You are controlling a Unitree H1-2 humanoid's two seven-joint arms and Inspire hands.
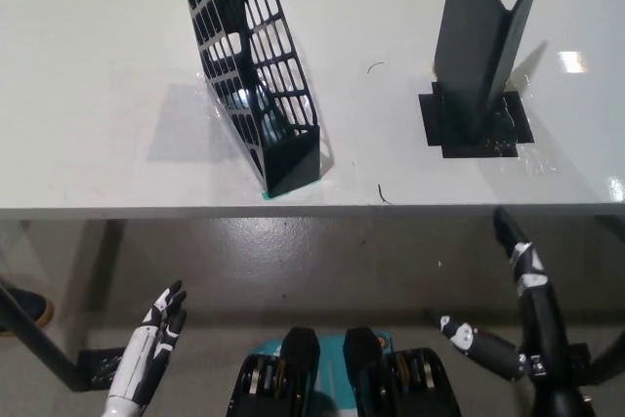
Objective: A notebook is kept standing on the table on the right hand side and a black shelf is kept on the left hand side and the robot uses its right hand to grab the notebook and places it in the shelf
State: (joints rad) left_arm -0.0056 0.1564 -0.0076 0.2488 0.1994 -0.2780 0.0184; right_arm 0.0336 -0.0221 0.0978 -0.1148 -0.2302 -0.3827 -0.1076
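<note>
A dark notebook stands upright and spread open in a V on the table's right side, on a patch of black tape. The black lattice shelf stands on the left side of the table near the front edge, tilted, with nothing visible in it. My black right hand is in front of the table's front edge at the lower right, fingers spread and holding nothing, well short of the notebook. My white left hand rests low at the lower left, open, below the table.
The white table ends at a front edge across the middle of the picture. Below it lies grey floor. A dark bar of my left arm slants at the lower left beside a shoe.
</note>
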